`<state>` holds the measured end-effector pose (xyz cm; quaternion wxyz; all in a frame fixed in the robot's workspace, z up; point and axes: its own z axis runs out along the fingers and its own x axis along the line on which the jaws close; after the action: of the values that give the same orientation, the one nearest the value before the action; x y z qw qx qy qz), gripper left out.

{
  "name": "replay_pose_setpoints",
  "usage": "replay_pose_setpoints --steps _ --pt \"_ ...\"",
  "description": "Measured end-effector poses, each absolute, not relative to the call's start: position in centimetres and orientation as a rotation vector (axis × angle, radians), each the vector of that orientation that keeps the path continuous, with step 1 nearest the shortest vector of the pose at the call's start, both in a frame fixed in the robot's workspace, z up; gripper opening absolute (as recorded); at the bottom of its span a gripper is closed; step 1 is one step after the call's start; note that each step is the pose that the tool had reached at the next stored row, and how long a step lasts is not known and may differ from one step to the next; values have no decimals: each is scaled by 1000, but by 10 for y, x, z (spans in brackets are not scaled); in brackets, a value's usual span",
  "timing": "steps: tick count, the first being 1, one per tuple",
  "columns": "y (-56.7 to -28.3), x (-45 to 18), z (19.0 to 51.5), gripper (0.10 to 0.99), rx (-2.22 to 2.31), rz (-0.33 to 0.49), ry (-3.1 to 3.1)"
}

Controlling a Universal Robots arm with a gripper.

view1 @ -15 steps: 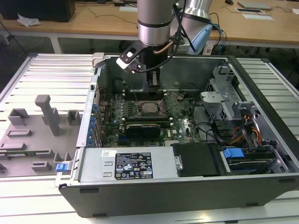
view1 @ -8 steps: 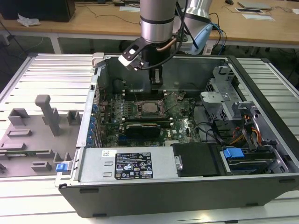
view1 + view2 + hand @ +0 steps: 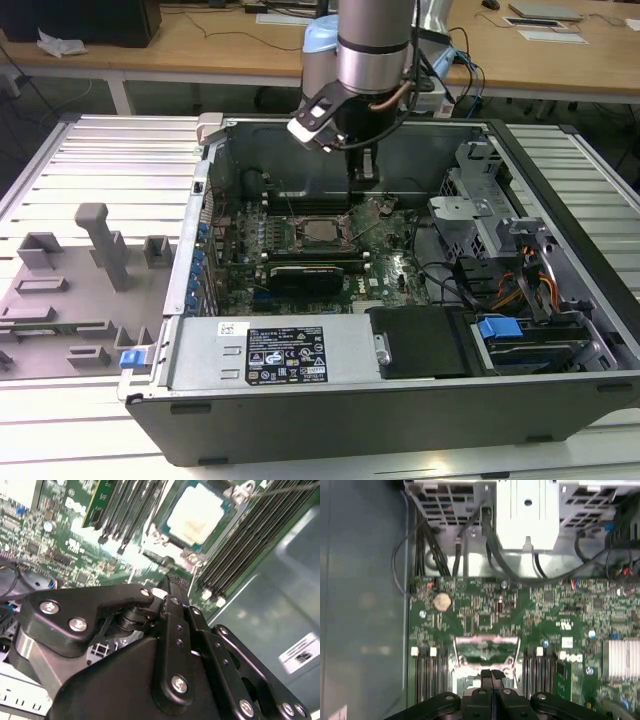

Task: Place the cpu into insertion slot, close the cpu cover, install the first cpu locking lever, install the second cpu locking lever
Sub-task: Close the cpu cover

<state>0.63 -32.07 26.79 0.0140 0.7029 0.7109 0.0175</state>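
cpu (image 3: 197, 515): smooth silver-grey metal, bright sheen. board (image 3: 485, 610): glossy green, w/ shiny solder pts. tool (image 3: 491, 676): matt black, bright metal screws. case wall (image 3: 360, 605): matt grey sheet metal. counter (image 3: 90, 150): ribbed bare-metal slats, satin. grey blocks (image 3: 100, 240) on it: matt plastic. arm tube (image 3: 375, 45): polished metal; blue cap (image 3: 320, 40): glossy plastic.
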Motion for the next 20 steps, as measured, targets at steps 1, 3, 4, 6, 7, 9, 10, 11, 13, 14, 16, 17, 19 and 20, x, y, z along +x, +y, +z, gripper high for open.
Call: replay_pose_setpoints --steps 1,3,4,6,7,9,10,11,13,14,16,17,19,20 --pt "-321 16 268 106 2190 52 2215" --pt "-321 28 268 106 2192 48 2217" --pt "-322 34 268 106 2193 46 2218" --pt "-322 44 268 106 2194 43 2219" --pt "-322 48 268 106 2195 42 2220" --pt "-322 53 267 106 2195 42 2220" --pt "-322 53 267 106 2195 42 2220" --pt "-322 54 264 106 2195 42 2220" --pt "-322 54 261 106 2195 42 2220" --pt "-322 54 259 106 2195 42 2220" --pt "-322 55 254 106 2195 41 2220" --pt "-322 55 252 106 2195 41 2220" --pt "-322 56 249 106 2195 41 2220" --pt "-322 56 249 106 2195 40 2220"
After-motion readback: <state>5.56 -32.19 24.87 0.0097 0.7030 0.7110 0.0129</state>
